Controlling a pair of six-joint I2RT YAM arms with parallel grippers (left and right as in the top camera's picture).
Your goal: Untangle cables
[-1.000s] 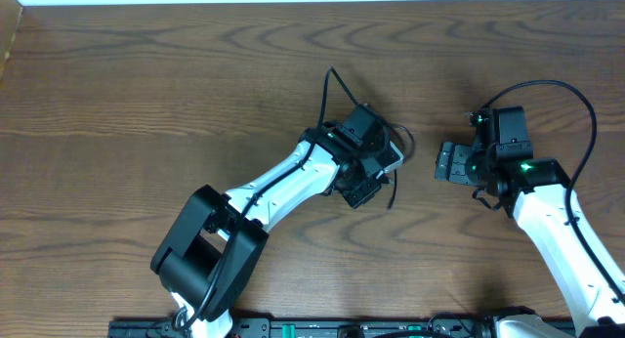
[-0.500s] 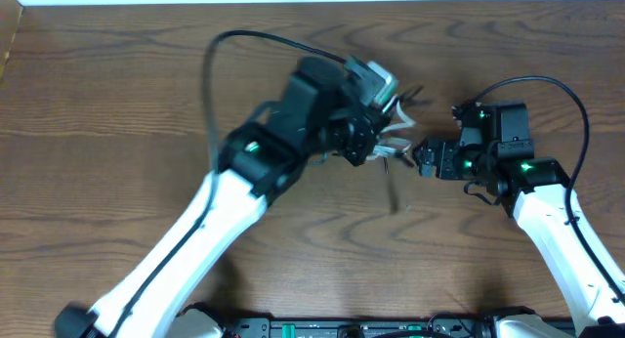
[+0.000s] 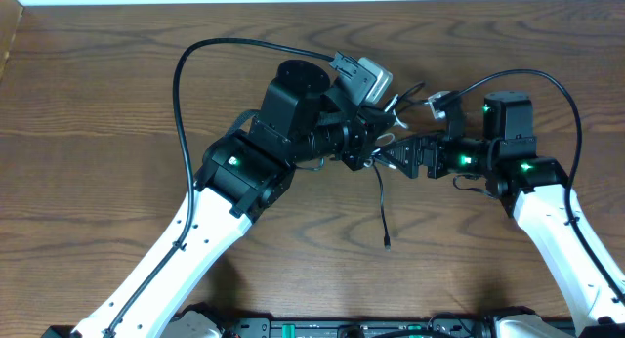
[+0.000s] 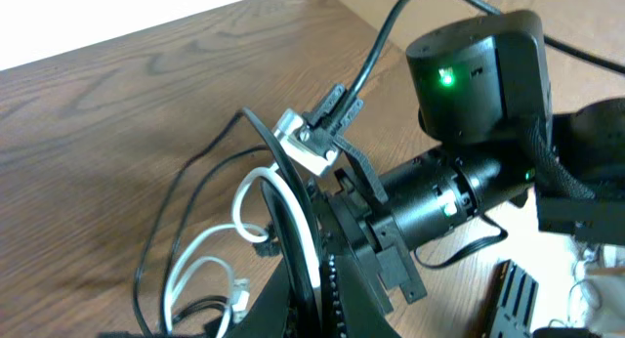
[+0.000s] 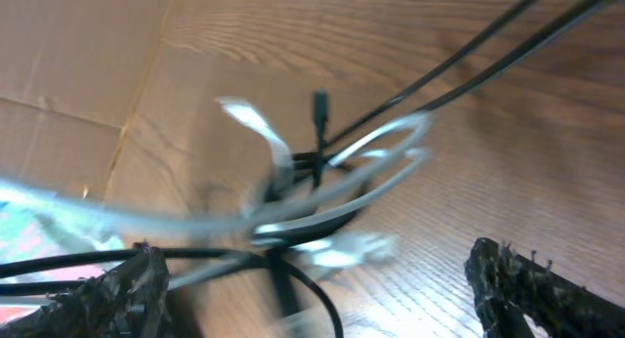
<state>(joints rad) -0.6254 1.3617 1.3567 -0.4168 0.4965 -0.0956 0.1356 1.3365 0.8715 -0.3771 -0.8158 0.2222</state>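
**Left pincer grips the cord bundle, right pincer spread wide before it**

The left pincer (image 3: 374, 147) is clenched on the knotted bundle of thin cords (image 5: 303, 206). It holds the bundle over the brown wood-grain worktop (image 3: 98, 84), near the middle and toward the far edge. From the bundle, the thin black cord (image 3: 381, 206) trails toward the robot's side and ends in a small plug. Whether that plug touches the wood cannot be told. The thin white cord (image 4: 246, 185) curls in loops just beside the left fingers. The right pincer (image 5: 324, 279) is released, with its dark fingers set wide apart. The bundle lies just ahead between them, blurred in the right wrist view.
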